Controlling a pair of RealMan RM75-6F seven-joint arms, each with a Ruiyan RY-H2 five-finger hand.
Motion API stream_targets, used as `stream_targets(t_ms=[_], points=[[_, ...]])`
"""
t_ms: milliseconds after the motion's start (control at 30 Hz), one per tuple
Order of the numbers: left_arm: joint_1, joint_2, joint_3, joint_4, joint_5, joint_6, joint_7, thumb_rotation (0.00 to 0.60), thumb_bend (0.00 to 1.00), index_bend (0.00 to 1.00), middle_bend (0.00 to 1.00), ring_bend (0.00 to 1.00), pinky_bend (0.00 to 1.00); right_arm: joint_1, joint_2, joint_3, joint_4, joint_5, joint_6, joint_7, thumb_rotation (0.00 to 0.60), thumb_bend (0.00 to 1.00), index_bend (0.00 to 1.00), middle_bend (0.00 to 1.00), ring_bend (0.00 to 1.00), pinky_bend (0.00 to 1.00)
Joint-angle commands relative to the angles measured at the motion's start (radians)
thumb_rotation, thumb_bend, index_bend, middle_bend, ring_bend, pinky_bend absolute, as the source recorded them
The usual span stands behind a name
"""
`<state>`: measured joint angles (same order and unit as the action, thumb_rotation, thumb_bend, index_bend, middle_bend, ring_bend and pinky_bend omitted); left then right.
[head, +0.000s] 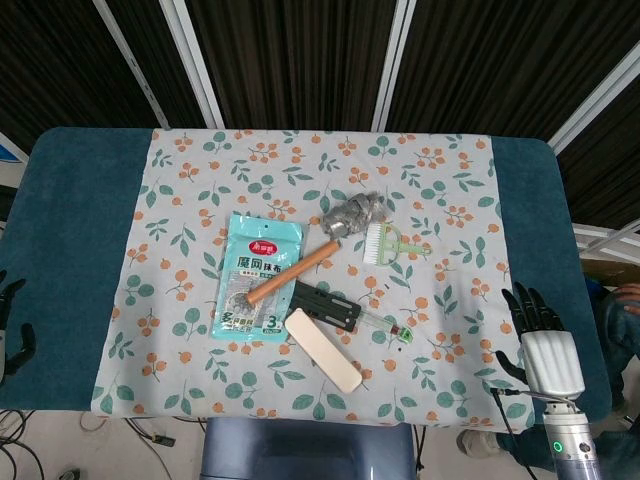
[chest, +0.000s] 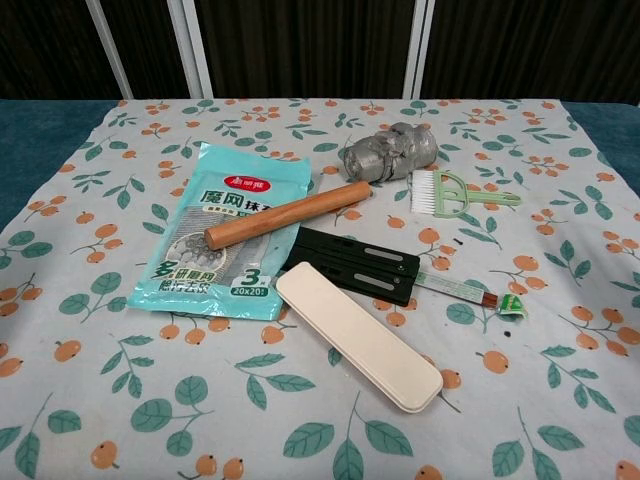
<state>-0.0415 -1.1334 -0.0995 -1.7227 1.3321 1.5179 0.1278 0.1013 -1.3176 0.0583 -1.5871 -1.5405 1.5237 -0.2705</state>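
Right hand (head: 535, 335) sat open, fingers spread, at the table's right edge; nearest thing, the thin sachet (head: 384, 326), looked light and floppy, best pinched mid-length.

Left hand (head: 12, 325) at left edge: grip unclear.

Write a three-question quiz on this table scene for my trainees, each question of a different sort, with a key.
1. True or false: the wooden rolling pin lies partly across the teal packet.
2. Multiple choice: what does the cream case overlap? A) the small brush B) the black flat case C) the grey cloth bundle
3. Fill in: in the head view, the right hand holds ____.

Key
1. True.
2. B: its upper end lies over the black case's edge.
3. Nothing; its fingers are apart, near the table's right edge. The left hand shows only at the frame's left edge.
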Motion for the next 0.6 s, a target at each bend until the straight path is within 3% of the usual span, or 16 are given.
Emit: stream_targets(t_ms=[33,600], points=[[0.0,0.0,0.0,0.0,-0.001,0.0,0.001,0.6,0.58,0.12,0.01,0.02,0.0,0.0,0.0,0.001,0.0,0.001,0.0,0.001,0.6,0.25,0.05,0.04,0.06,0.25],[0.0,-0.001,0.001,0.0,0.0,-0.004,0.007,0.6,0.58,0.12,0.01,0.02,0.0,0.004,0.009,0.005,-0.005,0.024,-0.031,0.052,0.6,0.25,0.05,0.04,0.06,0.25]])
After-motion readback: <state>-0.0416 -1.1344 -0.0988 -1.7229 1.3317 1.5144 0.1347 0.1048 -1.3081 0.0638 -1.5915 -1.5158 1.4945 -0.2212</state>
